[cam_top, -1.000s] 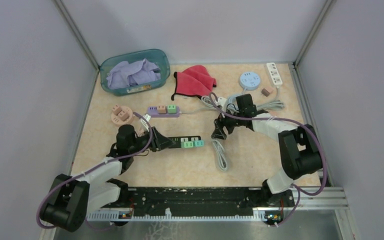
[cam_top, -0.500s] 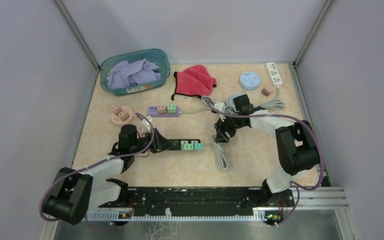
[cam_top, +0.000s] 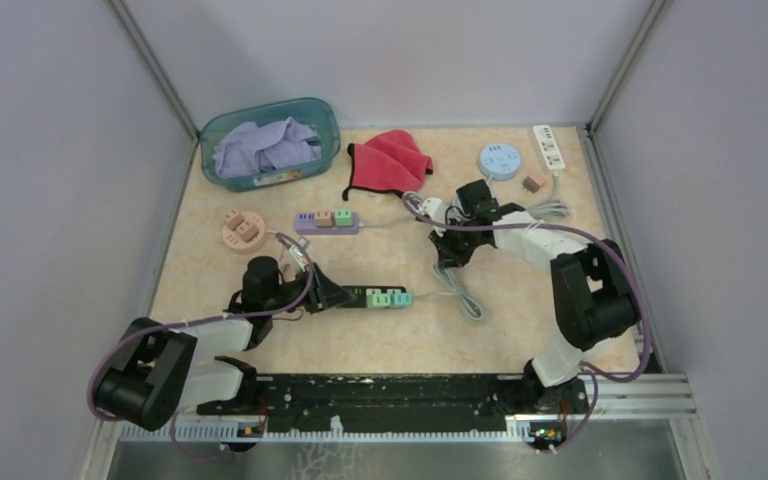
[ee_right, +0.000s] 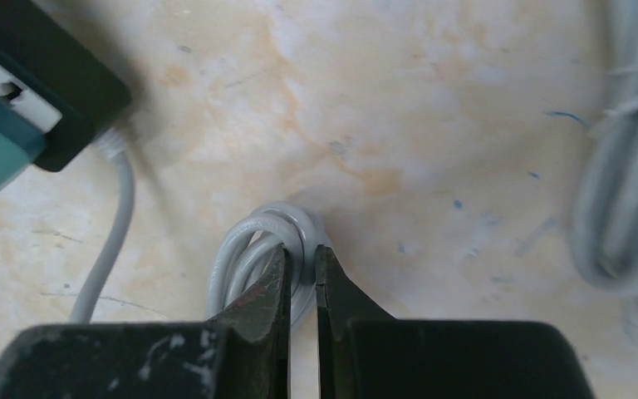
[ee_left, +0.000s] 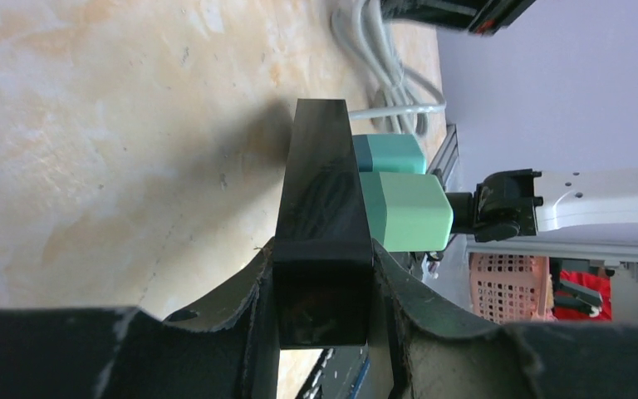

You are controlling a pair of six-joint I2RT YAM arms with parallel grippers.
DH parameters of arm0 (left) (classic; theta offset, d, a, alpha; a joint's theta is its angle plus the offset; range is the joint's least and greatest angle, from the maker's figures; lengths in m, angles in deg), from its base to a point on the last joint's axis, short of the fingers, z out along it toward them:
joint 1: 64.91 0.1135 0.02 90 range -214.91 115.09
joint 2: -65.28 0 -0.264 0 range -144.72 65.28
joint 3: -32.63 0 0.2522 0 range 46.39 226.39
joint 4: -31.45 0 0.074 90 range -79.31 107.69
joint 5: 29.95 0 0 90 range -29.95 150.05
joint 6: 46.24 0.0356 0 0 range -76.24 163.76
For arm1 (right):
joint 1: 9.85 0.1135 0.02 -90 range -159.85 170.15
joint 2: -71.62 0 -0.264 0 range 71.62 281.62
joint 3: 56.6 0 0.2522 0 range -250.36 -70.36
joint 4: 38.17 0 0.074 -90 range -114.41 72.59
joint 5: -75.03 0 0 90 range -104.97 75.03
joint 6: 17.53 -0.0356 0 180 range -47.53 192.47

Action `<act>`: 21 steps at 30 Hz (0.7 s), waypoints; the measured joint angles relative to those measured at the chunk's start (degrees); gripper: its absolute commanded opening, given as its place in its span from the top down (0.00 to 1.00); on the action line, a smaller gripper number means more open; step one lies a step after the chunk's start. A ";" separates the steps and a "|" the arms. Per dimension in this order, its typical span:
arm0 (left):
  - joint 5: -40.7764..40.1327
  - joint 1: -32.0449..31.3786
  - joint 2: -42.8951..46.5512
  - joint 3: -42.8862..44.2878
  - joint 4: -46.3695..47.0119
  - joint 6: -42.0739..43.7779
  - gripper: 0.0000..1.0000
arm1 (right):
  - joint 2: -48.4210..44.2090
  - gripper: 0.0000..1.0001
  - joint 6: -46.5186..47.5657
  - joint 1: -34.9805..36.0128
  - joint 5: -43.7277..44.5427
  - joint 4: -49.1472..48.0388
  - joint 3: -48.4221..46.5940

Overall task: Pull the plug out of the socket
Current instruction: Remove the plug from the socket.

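A black power strip point(cam_top: 355, 296) is held above the table with a mint-green plug point(cam_top: 375, 298) and a teal plug point(cam_top: 397, 298) seated in it. My left gripper point(cam_top: 325, 292) is shut on the strip's near end point(ee_left: 322, 208), a finger point(ee_left: 241, 291) on each side. In the left wrist view the green plug point(ee_left: 405, 212) and teal plug point(ee_left: 390, 154) stick out to the right. My right gripper point(cam_top: 450, 252) is shut on a loop of the strip's grey cable point(ee_right: 282, 229), with a strand pinched between the tips point(ee_right: 301, 266). The strip's far corner point(ee_right: 58, 91) shows at upper left.
A teal basket point(cam_top: 332, 118) of purple cloth stands at back left, with a red cloth point(cam_top: 390, 158) beside it. A purple power strip point(cam_top: 327, 221), round pink socket point(cam_top: 242, 230), round blue socket point(cam_top: 499, 160), white strip point(cam_top: 549, 146) and another cable bundle point(cam_top: 545, 210) lie around.
My right gripper has shut on the grey cable loop and drawn it to the right. The black strip and my left gripper have shifted slightly toward the near edge.
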State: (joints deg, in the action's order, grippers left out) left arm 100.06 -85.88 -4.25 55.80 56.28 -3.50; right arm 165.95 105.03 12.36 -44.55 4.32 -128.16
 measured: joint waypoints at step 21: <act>-17.68 -17.75 -16.94 6.91 12.00 -16.00 1.00 | -12.24 0.46 3.08 -10.60 22.16 -10.69 4.59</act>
State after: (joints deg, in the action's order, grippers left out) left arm 82.38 -103.63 -21.19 62.70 68.28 -19.50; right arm 153.71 108.11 1.76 -22.39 -6.36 -123.57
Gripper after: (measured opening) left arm 0.413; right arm 0.528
